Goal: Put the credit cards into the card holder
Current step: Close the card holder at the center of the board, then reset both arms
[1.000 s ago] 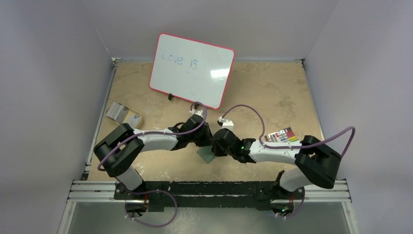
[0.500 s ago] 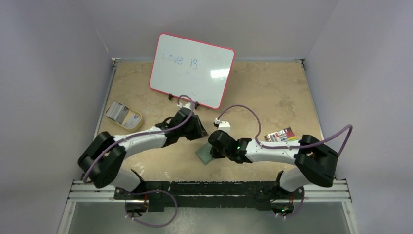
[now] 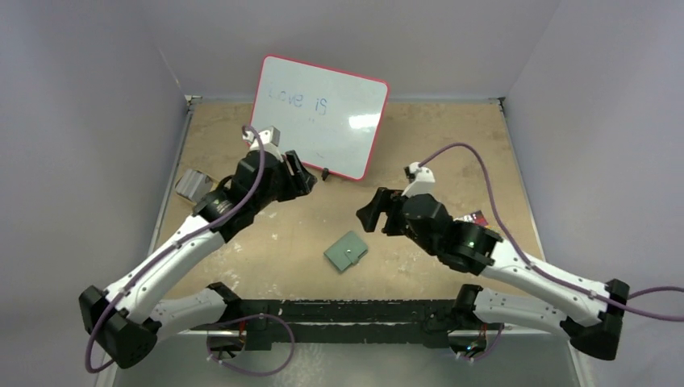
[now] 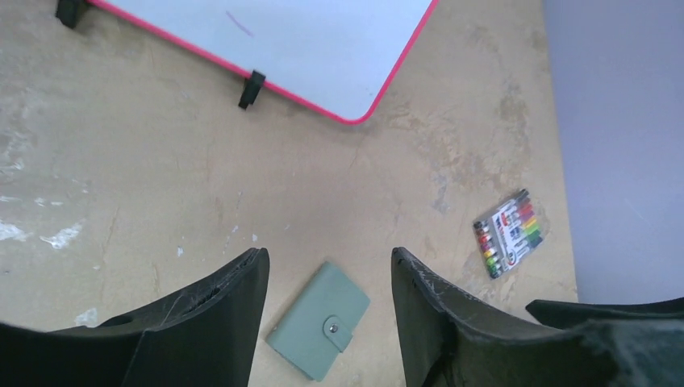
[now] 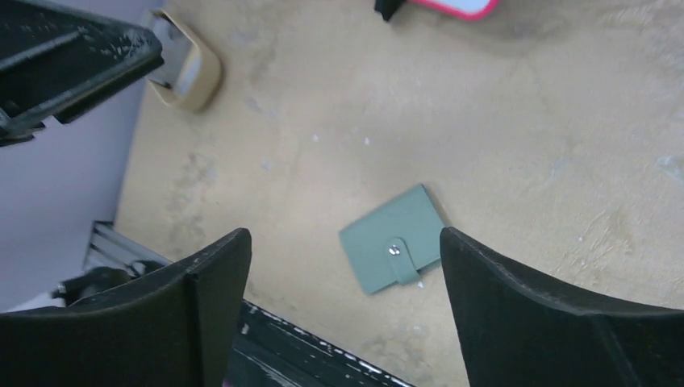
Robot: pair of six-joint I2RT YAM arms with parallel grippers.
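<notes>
Left tool (image 4: 329, 260) and right tool (image 5: 345, 238) gape empty; card holder (image 3: 346, 251) — thin, light, probably slick — pinch across its edges.

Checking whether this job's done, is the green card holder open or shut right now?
Shut. The card holder lies folded flat, its strap closed over the front at the snap button; no inner pockets show.
</notes>
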